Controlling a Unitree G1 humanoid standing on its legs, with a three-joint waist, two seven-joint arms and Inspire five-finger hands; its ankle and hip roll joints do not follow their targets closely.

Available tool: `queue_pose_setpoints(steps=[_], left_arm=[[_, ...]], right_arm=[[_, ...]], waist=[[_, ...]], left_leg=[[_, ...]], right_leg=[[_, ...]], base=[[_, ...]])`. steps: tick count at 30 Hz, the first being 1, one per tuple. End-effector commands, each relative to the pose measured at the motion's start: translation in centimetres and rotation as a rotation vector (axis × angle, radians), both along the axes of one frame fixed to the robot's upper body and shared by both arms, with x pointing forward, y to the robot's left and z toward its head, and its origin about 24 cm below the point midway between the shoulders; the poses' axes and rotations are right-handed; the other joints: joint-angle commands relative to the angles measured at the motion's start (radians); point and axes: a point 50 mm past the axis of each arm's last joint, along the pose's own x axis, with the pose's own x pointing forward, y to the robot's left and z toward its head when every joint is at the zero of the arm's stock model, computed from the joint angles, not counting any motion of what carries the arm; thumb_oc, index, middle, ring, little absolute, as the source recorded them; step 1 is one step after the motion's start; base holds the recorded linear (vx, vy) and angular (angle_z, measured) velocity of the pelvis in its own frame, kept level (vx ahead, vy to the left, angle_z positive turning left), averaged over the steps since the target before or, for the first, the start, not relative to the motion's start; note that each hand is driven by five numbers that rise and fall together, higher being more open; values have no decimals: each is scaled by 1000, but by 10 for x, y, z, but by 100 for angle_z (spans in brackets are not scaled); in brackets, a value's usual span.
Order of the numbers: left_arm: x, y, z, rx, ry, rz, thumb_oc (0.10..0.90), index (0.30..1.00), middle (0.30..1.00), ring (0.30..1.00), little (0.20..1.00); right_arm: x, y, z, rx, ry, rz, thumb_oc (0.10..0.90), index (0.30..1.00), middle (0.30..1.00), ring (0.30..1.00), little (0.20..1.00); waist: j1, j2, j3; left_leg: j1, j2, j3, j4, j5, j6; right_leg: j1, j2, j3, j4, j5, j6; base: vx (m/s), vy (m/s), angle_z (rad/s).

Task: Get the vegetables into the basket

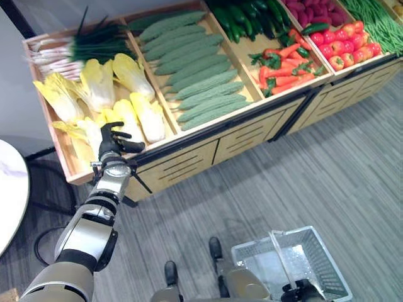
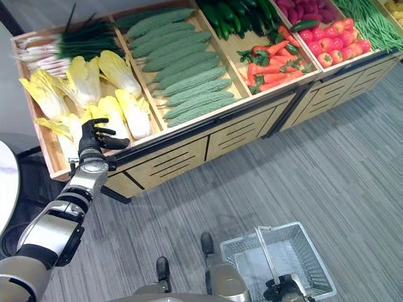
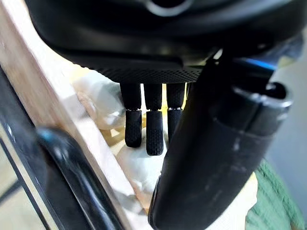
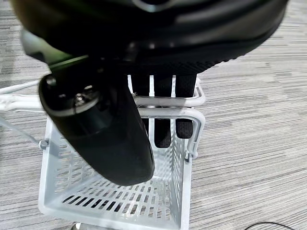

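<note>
My left hand (image 1: pixel 112 139) hovers open over the front edge of the leftmost crate, just above the yellow-white cabbages (image 1: pixel 135 75). In the left wrist view its straight fingers (image 3: pixel 153 129) hang close over a pale cabbage (image 3: pixel 136 170), apart from it. The grey plastic basket (image 1: pixel 327 251) hangs low over the floor at the lower right. My right hand (image 2: pixel 284 291) is shut on its handle (image 4: pixel 197 103), fingers curled round the bar. Nothing lies in the basket (image 4: pixel 120 201).
The wooden stand (image 1: pixel 189 154) also holds green onions (image 1: pixel 82 44), bitter gourds (image 1: pixel 195 69), cucumbers (image 1: pixel 245 19), carrots (image 1: pixel 286 66), red apples (image 1: pixel 346 44) and green beans (image 1: pixel 378 22). A white round table (image 1: pixel 9 189) stands at the left. Grey striped floor lies before the stand.
</note>
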Motion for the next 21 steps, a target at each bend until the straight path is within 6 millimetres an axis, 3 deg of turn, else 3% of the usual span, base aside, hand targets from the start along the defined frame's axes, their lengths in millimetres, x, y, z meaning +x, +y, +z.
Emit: queue_pose_setpoints(steps=[1, 4, 14, 19, 21], left_arm=[[-13, 40, -2, -80, 48, 186, 900, 1000, 1000, 1000, 1000], [-16, 46, 2, -101, 14, 223, 900, 1000, 1000, 1000, 1000], [-24, 36, -26, -215, 39, 218, 900, 1000, 1000, 1000, 1000], [-20, 10, -25, -216, -47, 118, 900, 1000, 1000, 1000, 1000], [-28, 2, -34, -211, -55, 74, 900, 1000, 1000, 1000, 1000]], right_arm=[[-13, -8, 0, -56, 47, -3, 400, 300, 300, 300, 300], [-16, -5, -1, -50, 51, 2, 400, 300, 300, 300, 300], [-10, -5, 0, -59, 39, 35, 400, 300, 300, 300, 300], [-10, -7, 1, -58, 33, 19, 400, 300, 300, 300, 300], [-16, -7, -1, -48, 56, 4, 400, 300, 300, 300, 300]], waist=[[-26, -55, -28], [-22, -62, -29], [6, -42, -26], [18, -35, -32], [27, -30, -39]], left_leg=[[-20, 7, -22, 2, 6, -49], [-31, 6, -27, 2, 9, -49], [77, -4, -29, 2, -29, -48], [101, -11, -37, 2, -38, -46], [116, -13, -40, 2, -42, -43]], right_leg=[[61, -47, -25, 4, -94, 86], [50, -49, -29, 4, -93, 85], [157, -60, -35, 4, -130, 79], [190, -68, -43, 4, -137, 81], [208, -72, -49, 4, -141, 81]], base=[[-4, -13, -12], [25, -11, -5], [67, 26, -1], [31, 9, 8], [21, 17, 7]])
